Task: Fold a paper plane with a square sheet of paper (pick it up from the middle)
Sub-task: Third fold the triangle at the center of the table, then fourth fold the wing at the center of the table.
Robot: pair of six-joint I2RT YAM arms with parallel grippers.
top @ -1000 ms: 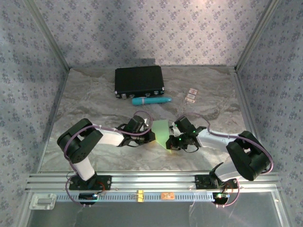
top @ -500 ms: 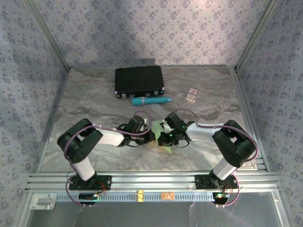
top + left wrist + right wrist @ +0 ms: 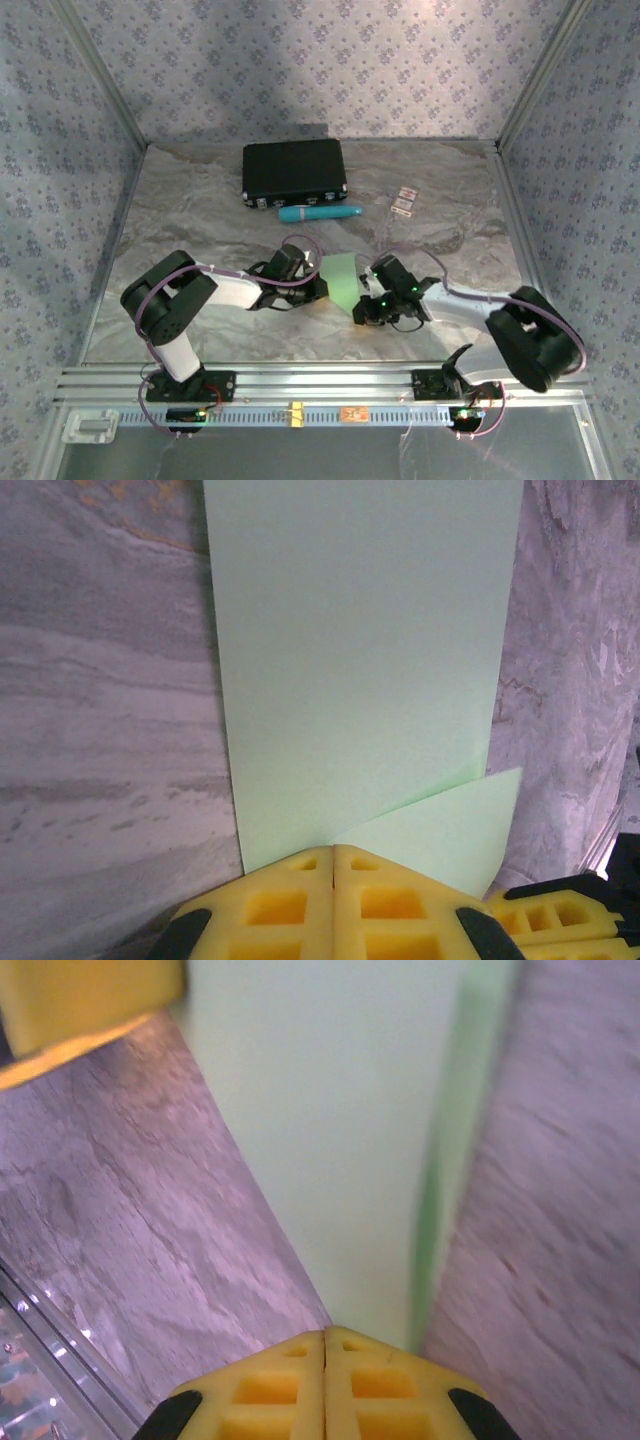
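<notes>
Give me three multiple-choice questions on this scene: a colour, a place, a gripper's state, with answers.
1. What colour is the sheet of paper? A white; B pale green; C pink.
2. Where does the teal tube lie? A just in front of the black case; B on top of it; C on the sheet of paper.
3. How do the left gripper's fingers stand? A wide apart; B shut together; C clamped round the tube.
Answers: 1 B, pale green in the left wrist view; 2 A, the top view shows it along the case's near edge; 3 B, its yellow fingers meet.
</notes>
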